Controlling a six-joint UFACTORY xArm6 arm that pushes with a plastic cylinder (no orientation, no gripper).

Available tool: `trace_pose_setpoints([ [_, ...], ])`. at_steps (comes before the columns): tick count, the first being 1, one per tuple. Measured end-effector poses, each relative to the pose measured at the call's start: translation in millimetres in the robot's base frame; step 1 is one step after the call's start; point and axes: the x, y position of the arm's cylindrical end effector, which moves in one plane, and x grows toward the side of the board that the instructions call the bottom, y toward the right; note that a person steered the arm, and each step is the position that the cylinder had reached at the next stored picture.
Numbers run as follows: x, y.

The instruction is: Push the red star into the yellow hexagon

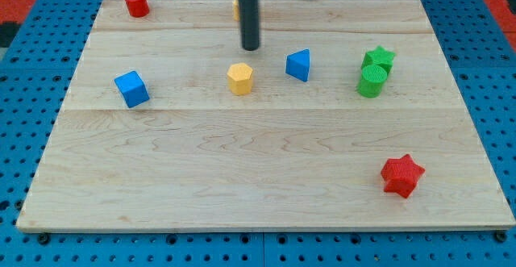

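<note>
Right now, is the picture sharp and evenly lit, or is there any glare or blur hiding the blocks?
Camera view: even, soft light, no glare on the wooden board; the red star and yellow hexagon look sharp with faint shadows; my tip sits just above the hexagon; the rod partly hides an orange-yellow block at the view's top.

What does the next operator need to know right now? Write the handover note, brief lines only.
Tip: my tip is down on the board, just above the yellow hexagon in the view, not touching any block.
Job's things: the red star sits near the view's bottom right; the yellow hexagon is at centre, far up and left of it.
Nearby: blue triangular block right of the hexagon; green star and green cylinder touching each other, above the red star.
Done: nothing evident; star and hexagon are well apart.
Left: bring the tip round to the star's lower right side and push it up-left into the hexagon.
</note>
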Motion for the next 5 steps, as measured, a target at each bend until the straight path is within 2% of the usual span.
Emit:
trace_pose_setpoints([
  [1, 2, 26],
  [2, 91, 28],
  [3, 161, 30],
  [4, 191, 90],
  [5, 162, 153],
])
